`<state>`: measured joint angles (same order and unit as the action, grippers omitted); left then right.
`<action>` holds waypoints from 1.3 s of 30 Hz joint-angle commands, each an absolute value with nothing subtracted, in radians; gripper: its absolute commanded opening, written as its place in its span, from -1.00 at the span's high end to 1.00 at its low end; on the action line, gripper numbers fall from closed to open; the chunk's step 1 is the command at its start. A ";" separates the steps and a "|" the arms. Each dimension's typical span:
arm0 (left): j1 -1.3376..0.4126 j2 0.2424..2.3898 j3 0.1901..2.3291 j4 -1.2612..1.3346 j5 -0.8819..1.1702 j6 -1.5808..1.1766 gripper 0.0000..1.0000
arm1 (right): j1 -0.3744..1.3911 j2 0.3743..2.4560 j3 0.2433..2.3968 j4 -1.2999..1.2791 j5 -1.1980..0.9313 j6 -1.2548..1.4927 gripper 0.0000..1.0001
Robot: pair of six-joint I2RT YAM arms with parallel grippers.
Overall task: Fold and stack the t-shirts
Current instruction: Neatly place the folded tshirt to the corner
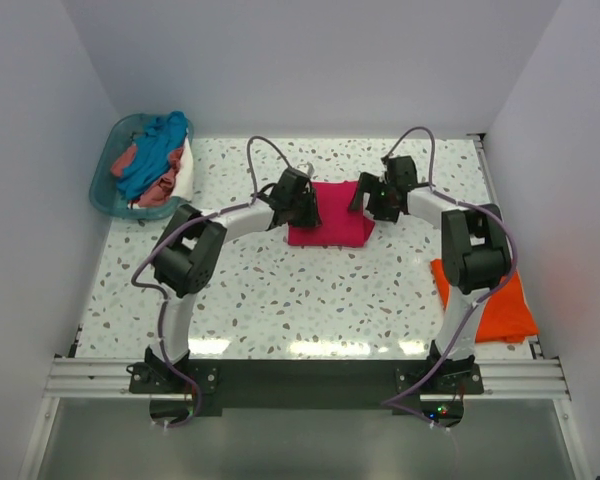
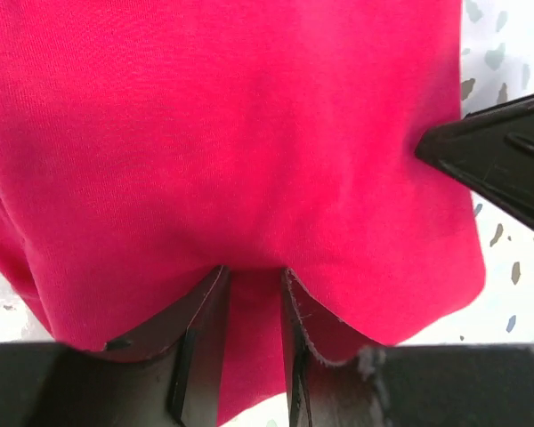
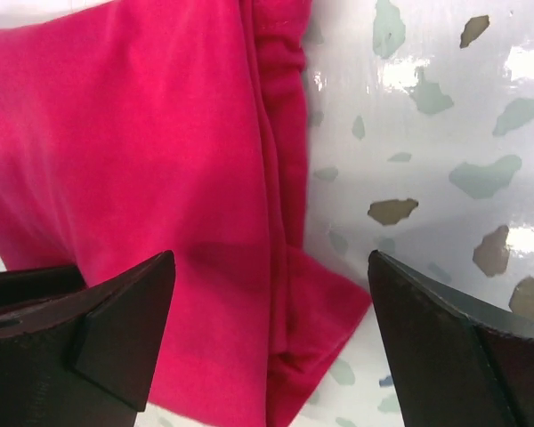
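Basin (image 1: 108, 180) far-left, orange tee (image 1: 490, 305) right — pink shirt far-middle

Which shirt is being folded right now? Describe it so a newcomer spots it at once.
Start at the speckled table and look to its far middle, between the two grippers. There lies the pink shirt, folded into a small rectangle, with the left gripper pinching its edge and the right gripper open over its other side. Unlike the orange shirt lying near the right arm's base and the bundle in the basin, it is magenta-pink.

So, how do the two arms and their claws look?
Both arms, left and right, have white links with bulky black joints, and a purple cable loops along each. The left claw and the right claw have matte black wedge-shaped fingers.
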<state>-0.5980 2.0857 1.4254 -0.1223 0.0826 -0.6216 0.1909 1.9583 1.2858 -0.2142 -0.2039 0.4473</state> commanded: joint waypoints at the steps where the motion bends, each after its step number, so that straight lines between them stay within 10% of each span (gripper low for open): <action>1: -0.604 2.103 1.480 -0.132 0.060 -0.591 0.33 | 0.204 2.014 1.296 -0.156 -0.221 0.486 -0.82; 9: -0.607 2.120 1.506 -0.158 0.046 -0.584 0.34 | 0.293 2.078 1.370 -0.227 -0.108 0.511 -0.37; 16: -0.606 2.094 1.616 -0.254 0.003 -0.568 0.33 | 0.311 2.025 1.381 -0.374 0.061 0.552 1.00; 39: -0.598 1.775 1.554 -0.344 0.018 -0.569 0.29 | 0.203 1.735 1.517 -1.184 0.719 1.010 1.00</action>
